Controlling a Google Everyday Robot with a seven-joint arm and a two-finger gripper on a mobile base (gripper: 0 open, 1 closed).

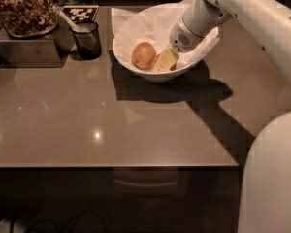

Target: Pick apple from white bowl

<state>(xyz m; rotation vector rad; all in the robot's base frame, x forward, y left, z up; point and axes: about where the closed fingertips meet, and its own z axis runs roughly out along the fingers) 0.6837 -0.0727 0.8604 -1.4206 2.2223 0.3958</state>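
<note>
Looked down on a wide, glossy brown desk (111, 130) filling most of the view. Saw a thick white robot arm (252, 13) reaching in over the right edge and angling down toward the middle of the far edge. Found there a large, wide white bowl (123, 47) with flaring sides, lined with crumpled white paper (136, 21), standing just inside the far edge and casting a dark shadow toward the near edge. Noted at the far left corner a grey metal box (24, 50) topped with a clear jar of brown, nut-like pieces. Spotted a small dark cup (87, 40) just beside that box, between it and the bowl, and a black-and-white checkered marker card (80, 12) behind the cup at the far edge. Made out the arm's gripper (166, 60), pale yellow at its tip, sitting low inside the bowl's right half. Could not tell whether open or clamped. Saw a paler yellow-gold round apple (143, 55) resting in the bowl just left of the gripper. Glimpsed the redder, red-orange apple (156, 62) also in the bowl, mostly hidden behind the gripper's tip, right beside the paler one.
</note>
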